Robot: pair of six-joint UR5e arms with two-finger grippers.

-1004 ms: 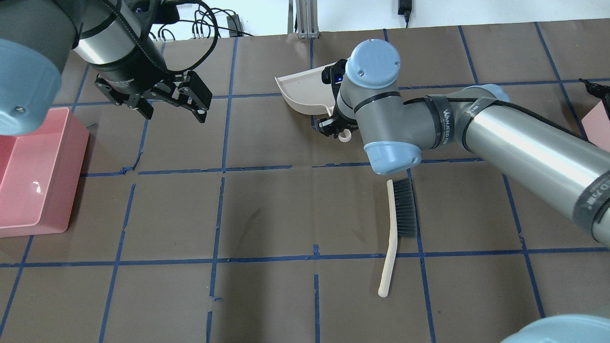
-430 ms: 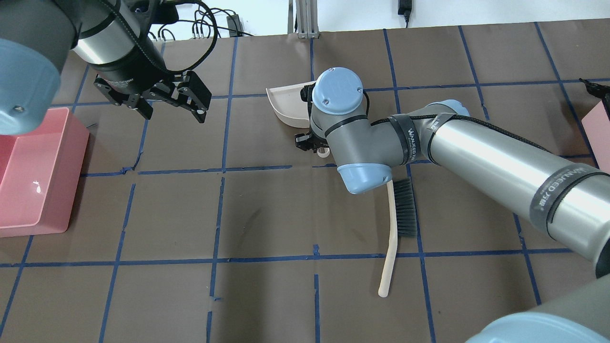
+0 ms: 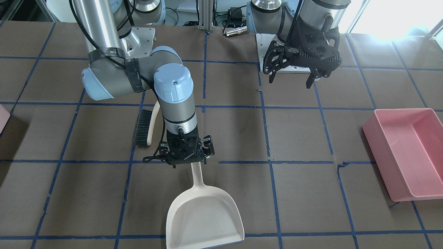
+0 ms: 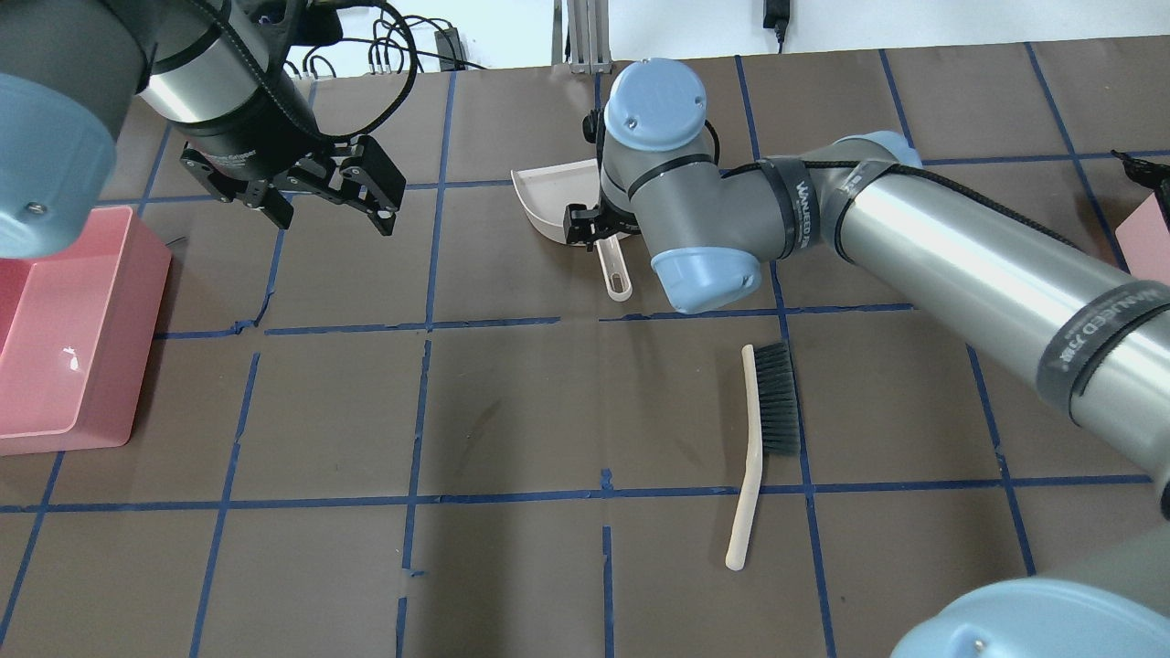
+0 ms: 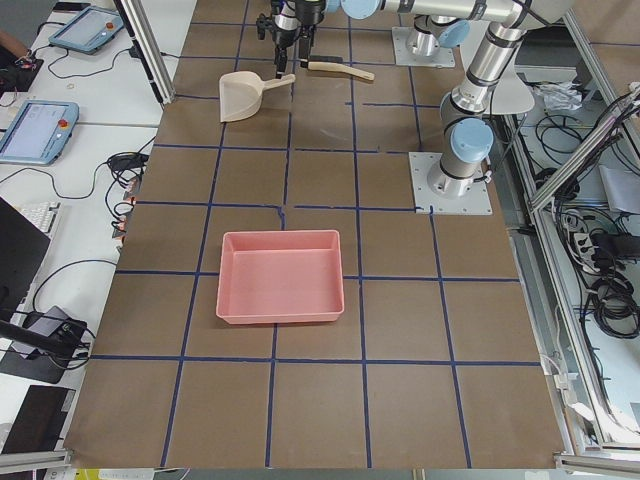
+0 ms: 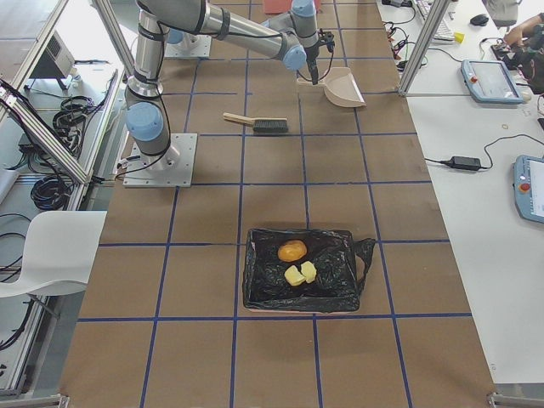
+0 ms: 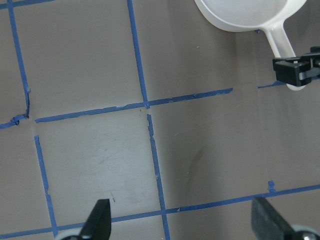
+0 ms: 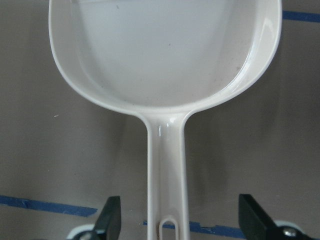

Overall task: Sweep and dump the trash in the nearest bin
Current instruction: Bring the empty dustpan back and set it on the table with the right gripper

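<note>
Trash: one tan-brown potato-shaped lump and two pale yellow chunks. They lie close together in a black bag at the table's end on the robot's right. At that same end, a pale pink corner of the bin shows in the overhead view.

Well apart from it, a cream dustpan lies flat on the brown table. Right gripper sits over the dustpan's handle, jaws spread wide. The handle runs between the fingers, clear of both, so nothing is gripped.

A hand brush lies just beside that arm, bristles dark, handle cream.

Left gripper hangs above bare table, jaws wide apart, empty. Near it, a deeper-pink tub.
</note>
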